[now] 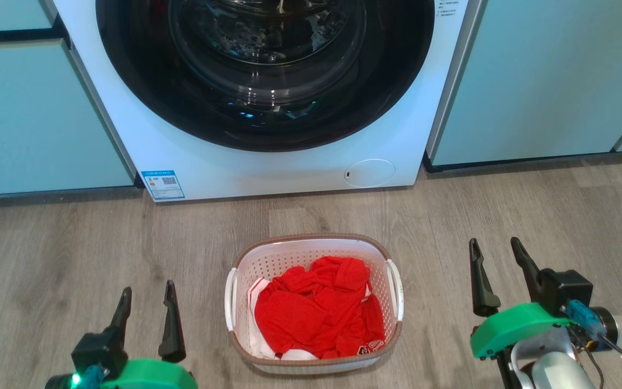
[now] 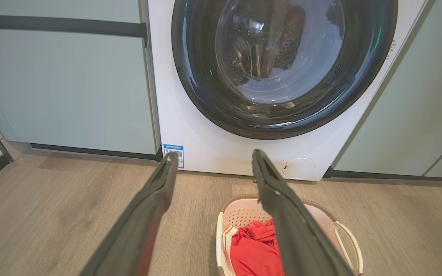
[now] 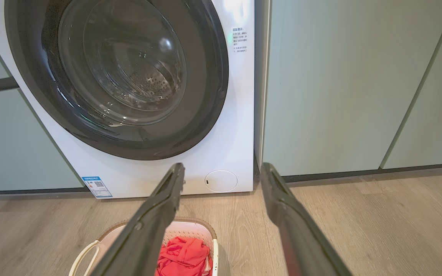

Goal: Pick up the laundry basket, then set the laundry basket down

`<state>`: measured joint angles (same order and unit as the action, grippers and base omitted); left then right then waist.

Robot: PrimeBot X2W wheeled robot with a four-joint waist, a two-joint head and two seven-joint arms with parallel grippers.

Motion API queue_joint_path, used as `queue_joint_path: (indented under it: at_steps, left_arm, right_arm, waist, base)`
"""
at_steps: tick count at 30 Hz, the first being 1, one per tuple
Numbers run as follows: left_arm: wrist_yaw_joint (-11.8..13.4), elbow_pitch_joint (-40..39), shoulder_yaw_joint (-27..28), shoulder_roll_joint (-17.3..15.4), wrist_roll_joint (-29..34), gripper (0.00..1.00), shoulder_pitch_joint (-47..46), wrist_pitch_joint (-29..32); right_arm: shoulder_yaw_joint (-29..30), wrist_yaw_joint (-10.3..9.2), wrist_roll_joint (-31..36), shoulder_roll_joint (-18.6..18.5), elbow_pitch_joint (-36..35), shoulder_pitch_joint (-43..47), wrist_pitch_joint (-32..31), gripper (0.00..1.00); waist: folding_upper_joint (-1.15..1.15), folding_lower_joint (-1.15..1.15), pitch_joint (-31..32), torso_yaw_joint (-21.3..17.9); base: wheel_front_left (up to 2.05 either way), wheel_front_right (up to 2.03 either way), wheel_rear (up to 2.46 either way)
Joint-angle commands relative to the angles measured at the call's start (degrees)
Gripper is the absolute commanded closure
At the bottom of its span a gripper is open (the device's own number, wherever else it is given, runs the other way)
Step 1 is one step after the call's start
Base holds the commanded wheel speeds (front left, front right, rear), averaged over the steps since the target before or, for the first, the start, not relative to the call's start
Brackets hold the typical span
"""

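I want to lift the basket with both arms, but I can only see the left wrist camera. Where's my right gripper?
Observer: In the head view the right gripper stands open to the right of the laundry basket, with bare floor between them.
Operator: My left gripper looks like it's right over the basket. Is it touching?
Observer: No. Seen from the head camera, the left gripper is open and off to the basket's left, with floor between them there too.
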<state>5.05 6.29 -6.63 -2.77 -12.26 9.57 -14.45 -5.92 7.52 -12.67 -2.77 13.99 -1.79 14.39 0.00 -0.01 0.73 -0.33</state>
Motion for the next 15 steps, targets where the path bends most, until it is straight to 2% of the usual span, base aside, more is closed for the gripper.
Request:
queue_joint_path:
  at_steps: [1, 15]
  left_arm:
    - [-0.1, -1.9, 2.1, -0.1, 0.5, 0.00, -1.5, -0.5]
    - [-0.1, -1.8, 2.7, -0.1, 0.8, 0.00, -1.7, -0.5]
  right_arm:
    - [-1.4, -0.03, -0.3, -0.1, -1.7, -0.6, 0.6, 0.00]
    - [-1.3, -0.03, -0.2, -0.1, -1.2, -0.9, 0.6, 0.00]
  waist:
    - [0.00, 0.01, 0.0, 0.0]
    - [0.00, 0.01, -0.3, 0.1]
  base:
    - [0.00, 0.00, 0.00]
    - [0.00, 0.00, 0.00]
